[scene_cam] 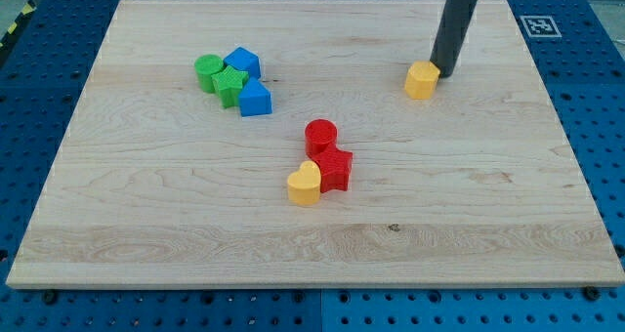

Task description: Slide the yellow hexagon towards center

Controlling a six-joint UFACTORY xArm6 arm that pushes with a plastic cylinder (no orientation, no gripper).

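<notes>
The yellow hexagon lies on the wooden board, in the upper right part of the view. My tip stands just at the hexagon's upper right side, touching or nearly touching it. The dark rod rises from there to the view's top edge.
A red cylinder, a red star and a yellow heart sit clustered near the board's middle. At upper left are a green cylinder, a green star and two blue blocks. A marker tag is at the board's top right corner.
</notes>
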